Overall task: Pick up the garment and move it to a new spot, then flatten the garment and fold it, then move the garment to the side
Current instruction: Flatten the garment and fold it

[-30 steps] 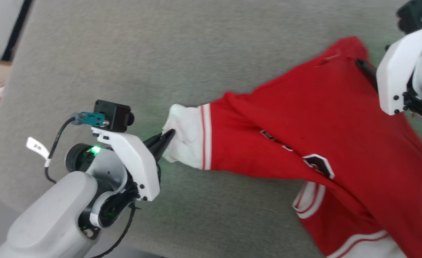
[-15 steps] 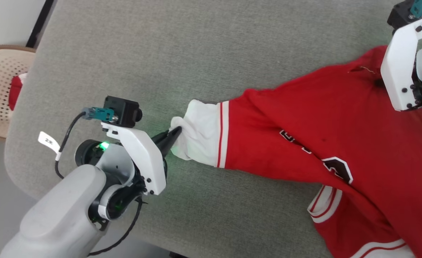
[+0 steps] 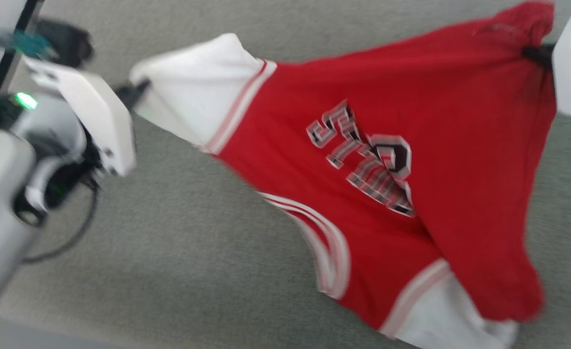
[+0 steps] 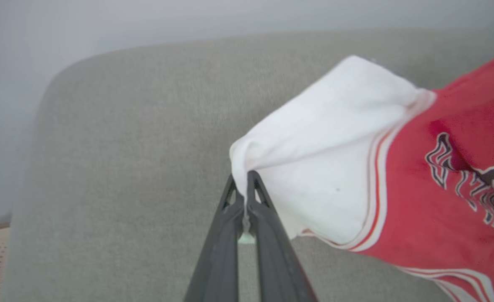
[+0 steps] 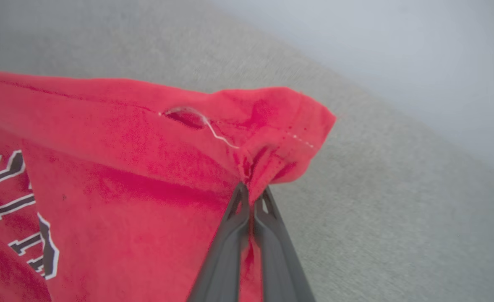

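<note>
Step, likely: carrying jersey [image 3: 460,145] | left gripper [image 3: 139,88] jaws grip white sleeve [image 3: 198,97], upper left | right gripper [image 3: 532,50] jaws grip red corner [image 3: 528,19], upper right | next, probably: lay it flat.

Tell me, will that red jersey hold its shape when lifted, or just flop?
Probably floppy: the garment sags between the left gripper on a white sleeve and the right gripper on a red edge. Likely light, since two thin pinches hold it up. Its lower sleeve may drag on the grey surface.

Left hand [image 4: 243,188] pinched closed, right hand [image 5: 252,195] pinched closed, arms spread apart
</note>
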